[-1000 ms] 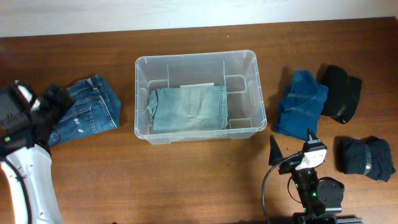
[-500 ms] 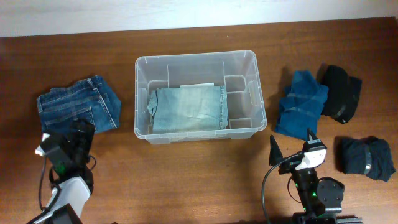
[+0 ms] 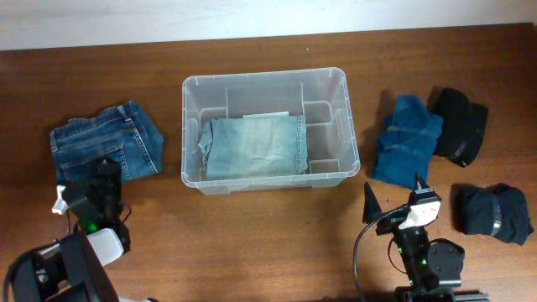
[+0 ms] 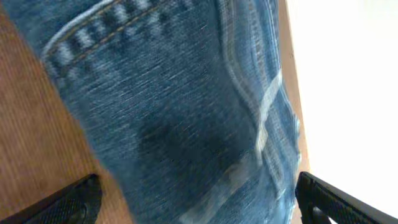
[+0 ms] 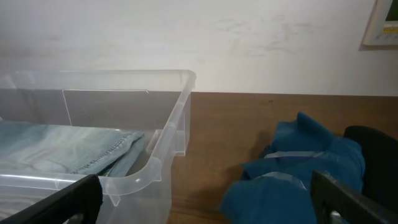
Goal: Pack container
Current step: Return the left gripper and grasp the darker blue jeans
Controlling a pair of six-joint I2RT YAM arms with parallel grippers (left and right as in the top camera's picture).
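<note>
The clear plastic container [image 3: 190, 126] stands at the table's middle, with folded light-blue jeans [image 3: 252, 147] lying flat inside. It also shows in the right wrist view [image 5: 168, 140], with the light jeans [image 5: 68, 149] in it. Dark-blue jeans [image 3: 105, 143] lie on the table to its left. My left gripper [image 3: 91, 186] is open at the front edge of those jeans, which fill the left wrist view [image 4: 180, 106] between the spread fingers [image 4: 199, 208]. My right gripper [image 3: 394, 195] is open and empty, in front of the container's right corner [image 5: 202, 202].
To the right of the container lie a blue folded garment [image 3: 409, 138], a black garment [image 3: 459, 124] and a dark navy rolled garment [image 3: 493, 212]. The blue garment shows in the right wrist view [image 5: 292, 174]. A pale wall runs behind the table.
My left arm has drawn back from over the dark-blue jeans' left side to their front edge, uncovering them. The right arm has not moved.
</note>
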